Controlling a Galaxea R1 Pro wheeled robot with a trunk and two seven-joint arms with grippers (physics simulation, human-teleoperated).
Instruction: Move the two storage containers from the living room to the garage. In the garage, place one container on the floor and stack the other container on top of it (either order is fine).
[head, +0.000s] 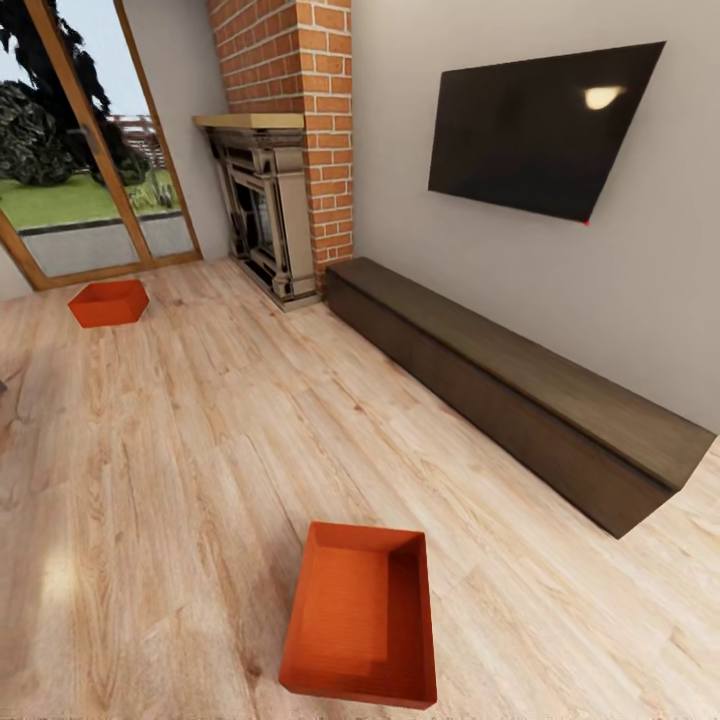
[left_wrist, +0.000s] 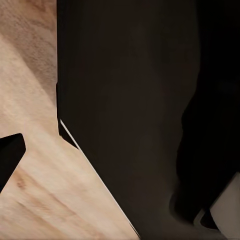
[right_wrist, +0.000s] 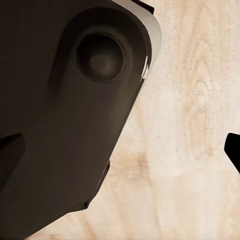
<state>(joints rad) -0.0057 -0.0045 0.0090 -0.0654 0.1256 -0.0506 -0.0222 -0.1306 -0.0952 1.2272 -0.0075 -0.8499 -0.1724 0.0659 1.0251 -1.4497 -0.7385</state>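
Two orange-red storage containers rest on the light wood plank floor (head: 200, 450) of the living room. The nearer container (head: 360, 615) lies open-topped and empty, low in the head view, just right of centre. The second container (head: 108, 302) sits far off at the left, in front of the glass doors (head: 80, 190). In the left wrist view one dark fingertip (left_wrist: 10, 155) hangs over the planks beside the robot's dark body (left_wrist: 130, 110). In the right wrist view a dark fingertip (right_wrist: 233, 150) juts in at the edge, over bare planks. Neither wrist view lets me tell how the jaws stand.
A long dark wooden bench (head: 520, 390) runs along the right wall under a black TV (head: 540, 125). A brick fireplace (head: 265, 215) stands in the far corner. Open plank floor stretches between the two containers.
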